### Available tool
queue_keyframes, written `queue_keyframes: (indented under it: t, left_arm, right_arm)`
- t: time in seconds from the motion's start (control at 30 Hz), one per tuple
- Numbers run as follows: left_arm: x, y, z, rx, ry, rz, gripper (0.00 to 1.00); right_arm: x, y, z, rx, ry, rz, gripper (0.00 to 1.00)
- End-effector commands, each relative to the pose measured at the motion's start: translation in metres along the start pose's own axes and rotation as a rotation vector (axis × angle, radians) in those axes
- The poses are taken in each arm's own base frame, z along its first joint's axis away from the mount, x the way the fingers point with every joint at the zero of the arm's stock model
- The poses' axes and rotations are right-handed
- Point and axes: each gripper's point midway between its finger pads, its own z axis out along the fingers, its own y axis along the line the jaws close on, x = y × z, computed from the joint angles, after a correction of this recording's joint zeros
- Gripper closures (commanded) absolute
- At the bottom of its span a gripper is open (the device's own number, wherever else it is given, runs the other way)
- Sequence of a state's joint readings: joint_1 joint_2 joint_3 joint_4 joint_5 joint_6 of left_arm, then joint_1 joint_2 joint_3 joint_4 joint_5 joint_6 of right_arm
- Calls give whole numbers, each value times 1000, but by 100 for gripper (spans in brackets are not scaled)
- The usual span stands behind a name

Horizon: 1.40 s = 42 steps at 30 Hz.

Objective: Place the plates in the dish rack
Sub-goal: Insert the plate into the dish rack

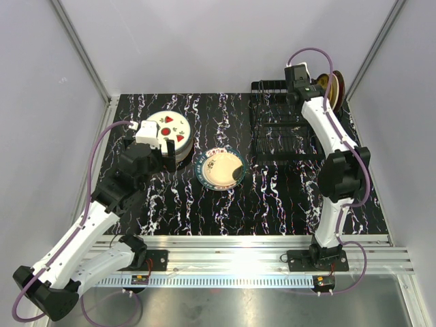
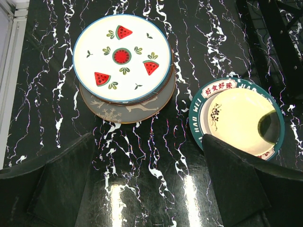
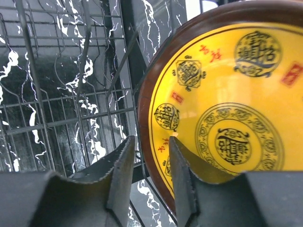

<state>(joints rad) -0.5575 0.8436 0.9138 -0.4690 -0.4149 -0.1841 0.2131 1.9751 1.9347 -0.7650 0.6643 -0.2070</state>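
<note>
Black marbled tabletop: left end effector, jaws wide apart, hovers over the watermelon plate stack at ten o'clock. At two o'clock, right end effector loosely straddles a brown-rimmed plate upright in the dish rack; best withdrawn straight, without nudging it.

Table: black with white veining. Stacked plate, left edge: white, blue rim, red watermelon slices. Middle plate: cream, teal rim, white lettering. Rack: black wire. Racked plate: yellow, brown rim, seemingly dark-blue medallions.
</note>
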Motion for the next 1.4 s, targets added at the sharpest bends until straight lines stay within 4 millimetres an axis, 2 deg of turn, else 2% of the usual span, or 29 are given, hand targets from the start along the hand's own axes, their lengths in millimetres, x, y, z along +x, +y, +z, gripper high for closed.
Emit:
queue_keyframes:
  t: [0.0,0.17,0.33,0.63,0.93,1.17,1.37]
  left_arm:
    - [-24,-1,-7,11,-80,-32,1]
    - [-24,-1,-7,10,-79,-30,1]
    - [-23,0,-7,5,-78,-30,1]
    - [-24,1,-7,-1,-81,-29,1]
    - [-26,2,-9,-1,-89,-29,1]
    - [-26,2,-9,-3,-91,-31,1]
    - [-26,1,-9,0,-91,-31,1]
  right_arm:
    - [-16,-15,-9,19,-25,59,57]
    - [-26,-15,-17,-10,-51,103,53]
    - [-23,-20,-12,31,-24,88,51]
    - [-14,-7,1,25,12,99,46]
    - [-15,-1,3,1,14,106,45]
    - [-24,5,-9,-76,-10,152,46]
    - [-38,12,-34,-174,-65,206,47]
